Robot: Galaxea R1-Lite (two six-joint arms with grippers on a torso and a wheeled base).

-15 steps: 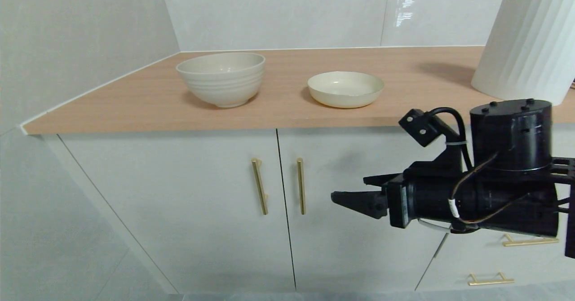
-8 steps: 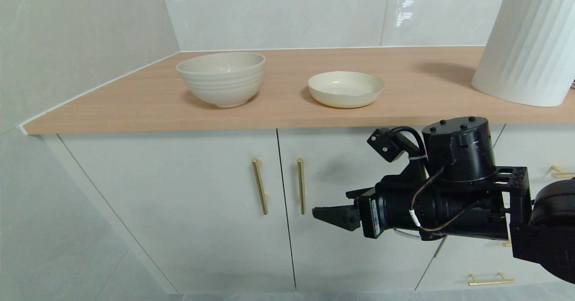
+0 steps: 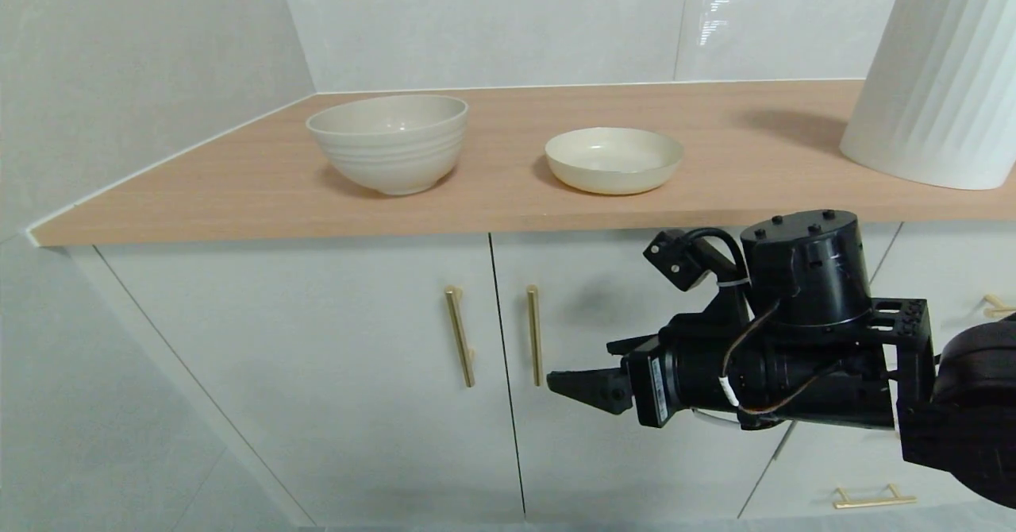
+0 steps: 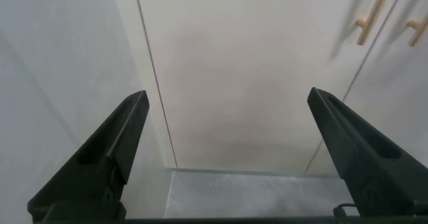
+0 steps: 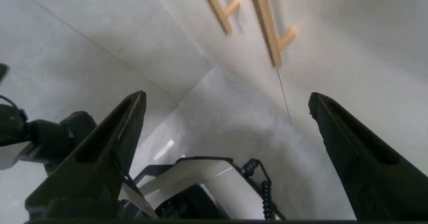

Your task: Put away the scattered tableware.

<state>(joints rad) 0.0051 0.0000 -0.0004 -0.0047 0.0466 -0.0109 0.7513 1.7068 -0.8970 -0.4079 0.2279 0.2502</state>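
A large ribbed beige bowl (image 3: 386,141) and a shallow cream dish (image 3: 613,159) stand apart on the wooden countertop (image 3: 238,190). Below it, two white cabinet doors meet, each with a vertical gold handle (image 3: 459,335) (image 3: 534,333). My right gripper (image 3: 591,367) hangs open in front of the right-hand door, fingertips a short way from its handle. In the right wrist view the right gripper (image 5: 224,107) has nothing between its fingers, and both gold handles (image 5: 267,20) lie beyond it. My left gripper (image 4: 227,110) is open and empty, facing a cabinet door low down by the floor.
A tall white fluted vessel (image 3: 944,79) stands on the counter at the right. Drawer fronts with gold pulls (image 3: 873,499) sit lower right. A tiled wall closes the counter's left end and back. The floor lies below the doors.
My right arm has dropped and moved left, bringing its fingertips close to the right-hand door handle. The head view has shifted slightly. The bowls stay put.
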